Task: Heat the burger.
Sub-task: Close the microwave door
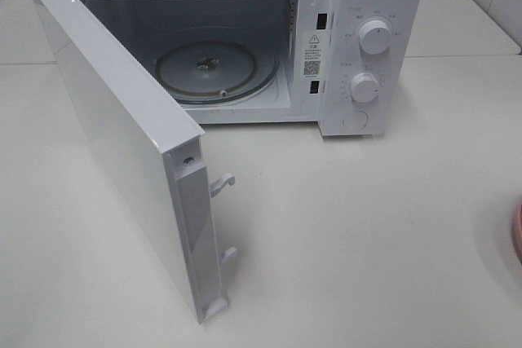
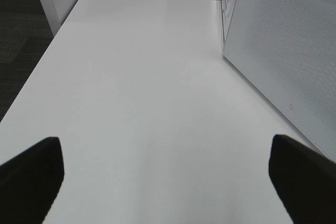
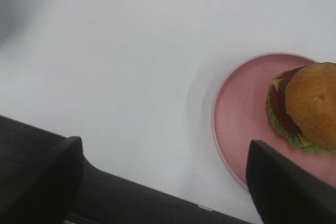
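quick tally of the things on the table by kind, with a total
microwave: 1
plate: 1
burger: 1
total: 3

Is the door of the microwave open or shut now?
Open. The door is swung wide, and the empty glass turntable inside the microwave is visible.

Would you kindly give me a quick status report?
Both hands open, empty. Burger on pink plate, near right hand. Microwave door open, nothing blocking.
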